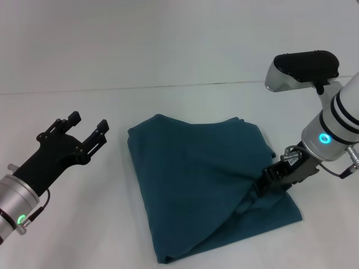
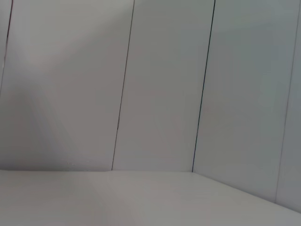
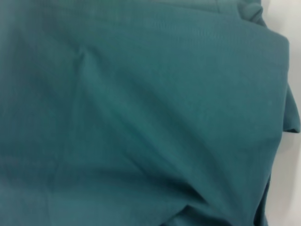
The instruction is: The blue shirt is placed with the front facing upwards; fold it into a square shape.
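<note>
**Blue shirt folded on the bench, right claw at its edge**

The blue shirt [image 1: 196, 179] lay in the middle of the white bench [image 1: 84, 224]. It was folded into a rough four-sided shape, with the plain teal cloth on top. No print or collar showed. Its far edge was fairly straight, and its near left corner reached almost to the near edge of the head view. A long crease ran from the right side down toward the near left corner.

The right claw [image 1: 268, 180] was at the right edge of the shirt, low and touching the cloth. Its dark fingers were open on the shirt there, and the cloth was bunched and pulled up a little around them. The right wrist view was filled with teal cloth [image 3: 141, 117] with soft folds, and a strip of white bench [image 3: 294, 70] showed at one side.

The left claw [image 1: 87, 130] was on the left, held above the bench and well apart from the shirt. Its black fingers [image 1: 72, 119] were spread wide and held nothing. The left wrist view showed only a pale wall [image 2: 160, 84] with thin dark lines.
</note>
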